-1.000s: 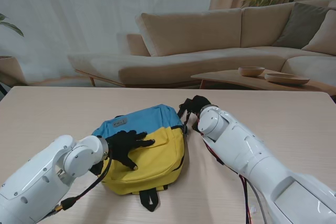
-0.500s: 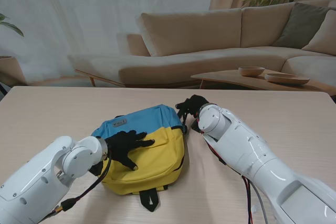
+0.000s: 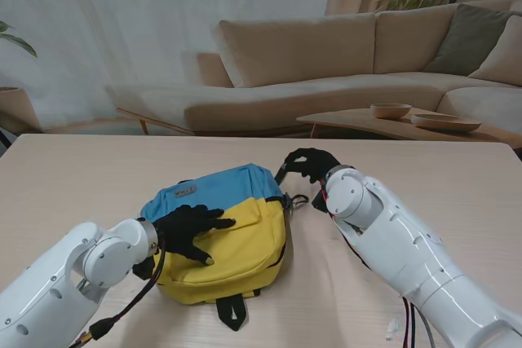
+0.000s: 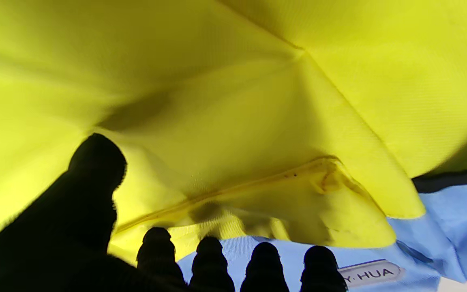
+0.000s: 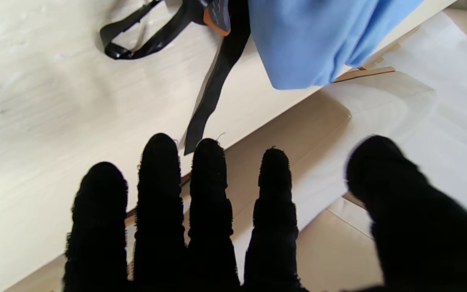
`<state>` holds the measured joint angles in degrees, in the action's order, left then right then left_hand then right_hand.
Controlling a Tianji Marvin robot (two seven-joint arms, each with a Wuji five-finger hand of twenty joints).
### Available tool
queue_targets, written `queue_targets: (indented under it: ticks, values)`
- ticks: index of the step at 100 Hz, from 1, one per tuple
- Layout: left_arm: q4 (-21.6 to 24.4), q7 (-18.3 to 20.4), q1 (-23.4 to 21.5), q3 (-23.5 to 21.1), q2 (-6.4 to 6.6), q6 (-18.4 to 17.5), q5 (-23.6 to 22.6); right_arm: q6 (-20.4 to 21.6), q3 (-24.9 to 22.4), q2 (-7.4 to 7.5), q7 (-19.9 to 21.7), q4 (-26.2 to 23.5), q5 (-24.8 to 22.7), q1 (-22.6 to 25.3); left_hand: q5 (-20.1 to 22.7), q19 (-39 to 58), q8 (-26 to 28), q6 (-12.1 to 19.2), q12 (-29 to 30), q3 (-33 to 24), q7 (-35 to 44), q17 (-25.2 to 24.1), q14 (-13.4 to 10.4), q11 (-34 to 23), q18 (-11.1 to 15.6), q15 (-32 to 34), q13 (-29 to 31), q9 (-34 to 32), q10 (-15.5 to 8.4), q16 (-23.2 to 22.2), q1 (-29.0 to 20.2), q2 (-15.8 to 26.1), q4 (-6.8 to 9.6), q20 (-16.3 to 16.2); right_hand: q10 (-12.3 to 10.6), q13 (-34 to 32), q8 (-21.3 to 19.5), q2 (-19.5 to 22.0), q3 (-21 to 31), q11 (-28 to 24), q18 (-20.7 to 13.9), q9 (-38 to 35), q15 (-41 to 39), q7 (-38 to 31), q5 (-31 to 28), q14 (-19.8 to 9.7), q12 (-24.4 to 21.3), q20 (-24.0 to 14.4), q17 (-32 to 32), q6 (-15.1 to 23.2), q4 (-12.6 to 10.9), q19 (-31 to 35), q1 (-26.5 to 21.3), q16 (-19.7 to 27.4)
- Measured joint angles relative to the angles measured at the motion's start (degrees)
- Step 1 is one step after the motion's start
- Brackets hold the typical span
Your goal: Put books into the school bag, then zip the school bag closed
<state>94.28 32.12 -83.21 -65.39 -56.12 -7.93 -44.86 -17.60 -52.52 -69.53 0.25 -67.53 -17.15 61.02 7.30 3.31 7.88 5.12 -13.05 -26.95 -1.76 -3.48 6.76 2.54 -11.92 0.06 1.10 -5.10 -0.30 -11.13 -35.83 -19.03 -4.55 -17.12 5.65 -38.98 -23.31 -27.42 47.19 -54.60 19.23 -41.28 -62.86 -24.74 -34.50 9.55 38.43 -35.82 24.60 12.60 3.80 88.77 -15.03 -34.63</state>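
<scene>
The blue and yellow school bag [image 3: 236, 201] lies flat in the middle of the table. My left hand [image 3: 189, 230] rests palm down on its yellow front pocket [image 4: 258, 101], fingers spread and gripping nothing. A grey label [image 4: 371, 273] sits on the blue panel past the fingertips. My right hand [image 3: 310, 162] hovers at the bag's far right corner, fingers [image 5: 209, 194] stretched out and apart. A black strap [image 5: 213, 93] and the blue fabric [image 5: 310, 40] lie just ahead of it, untouched. No book is in view. I cannot tell whether the zip is closed.
The wooden table [image 3: 457, 185] stretches to both sides of the bag. A black strap loop [image 3: 231, 309] sticks out from the bag's near edge. Beyond the far table edge stand a beige sofa [image 3: 326, 63] and a low table with bowls [image 3: 391, 112].
My right hand has opened, still at the bag's far right corner. My left arm has sunk slightly nearer to me, with its hand still flat on the yellow pocket.
</scene>
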Motion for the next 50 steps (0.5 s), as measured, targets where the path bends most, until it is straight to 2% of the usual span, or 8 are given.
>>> queue_targets:
  ticks: [5,10,18,25,32,35,50]
  values:
    - [0.55,-0.65,-1.05,-1.13,-0.17,0.04,0.34,0.10,-1.76,0.66,0.25,-2.84,-1.16,1.90,0.09,0.00,1.47,0.02,-1.06,1.12,0.93,0.00,0.00,-1.57,0.00,0.01,0.00,-1.42,-1.19,-0.06,-0.05,1.02,0.00,0.00,-0.04,0.87,0.69,0.21,-0.13,3.65,0.00,0.54,5.46,-0.65,0.65,-0.25,-4.11,0.22,-1.85,-0.06,-0.03,-1.60,0.44,2.38]
    - [1.07,-1.79,-2.04,-2.10,-0.33,0.24,0.84,0.30,-3.58,1.33,0.61,-5.89,-1.77,3.94,0.10,0.00,2.79,0.02,-2.15,3.48,0.96,0.00,0.00,-3.20,0.00,0.04,0.00,-1.51,-1.26,-0.60,-0.73,2.44,0.00,0.00,-0.04,0.87,1.28,0.53,0.46,7.60,0.14,0.47,12.23,-1.35,0.65,-0.29,-8.45,1.28,-2.82,-0.06,-0.39,-4.52,0.45,5.49]
    - [2.18,-4.60,-3.65,-3.58,-0.67,0.88,1.06,0.60,-6.81,2.36,2.16,-11.19,-1.90,7.51,0.10,0.00,4.09,0.02,-3.05,5.64,0.98,0.00,0.00,-3.21,0.00,0.09,0.00,-1.51,-1.26,-1.27,-0.82,3.47,0.00,-0.08,-0.05,0.87,1.51,0.53,2.89,13.31,1.35,0.47,21.53,-2.09,0.65,-0.29,-14.32,4.45,-4.13,-0.10,-0.41,-9.81,0.37,9.78]
    - [3.07,-5.38,-4.51,-4.73,-0.98,1.04,1.61,1.52,-8.83,3.28,3.16,-15.16,-3.14,10.29,0.11,0.00,4.30,0.02,-3.51,6.53,0.98,0.00,0.00,-3.21,0.00,0.10,0.00,-1.52,-1.26,-1.44,-0.82,3.72,0.01,-0.17,-0.05,0.87,2.17,0.53,4.44,18.19,1.61,1.25,28.58,-2.11,0.65,-0.57,-18.19,7.77,-5.90,-0.10,-0.41,-15.27,0.37,13.31]
    - [3.48,-6.42,-4.92,-5.56,-1.24,1.05,3.11,3.27,-10.75,4.05,4.14,-18.60,-5.70,13.00,0.11,0.00,4.72,-0.01,-3.61,8.09,0.98,0.00,0.04,-3.21,0.00,0.11,0.00,-1.52,-1.25,-1.50,-0.83,4.75,0.01,-0.18,-0.19,3.25,2.86,0.53,5.52,21.24,1.57,3.47,34.41,-2.80,1.78,-1.58,-19.54,10.79,-8.48,-0.11,-0.07,-19.62,0.37,15.68]
    - [3.57,-7.32,-5.07,-5.84,-1.36,1.08,4.07,4.05,-11.77,4.33,4.74,-20.10,-6.57,14.26,0.11,0.00,5.61,-0.24,-4.13,10.08,0.98,0.00,0.05,-3.23,-0.01,0.12,0.00,-1.52,-1.26,-2.07,-1.54,5.81,0.78,-0.18,-0.59,3.94,3.08,0.53,6.56,21.92,1.19,4.73,36.56,-2.73,2.55,-1.95,-19.73,11.90,-9.48,-0.11,-0.06,-21.74,0.36,16.48]
    - [4.45,-11.51,-6.00,-6.92,-2.15,2.92,8.34,7.09,-15.87,5.44,5.54,-26.95,-7.02,20.32,0.11,0.00,7.92,-1.75,-4.75,15.04,1.40,0.00,0.11,-3.23,-0.08,0.12,0.00,-1.52,-1.20,-2.41,-2.92,8.60,1.89,-0.21,-1.86,8.54,4.34,0.54,8.79,26.09,-0.47,8.96,42.62,-1.43,5.89,-3.80,-21.27,16.03,-14.40,-0.11,-0.01,-27.46,0.35,19.14]
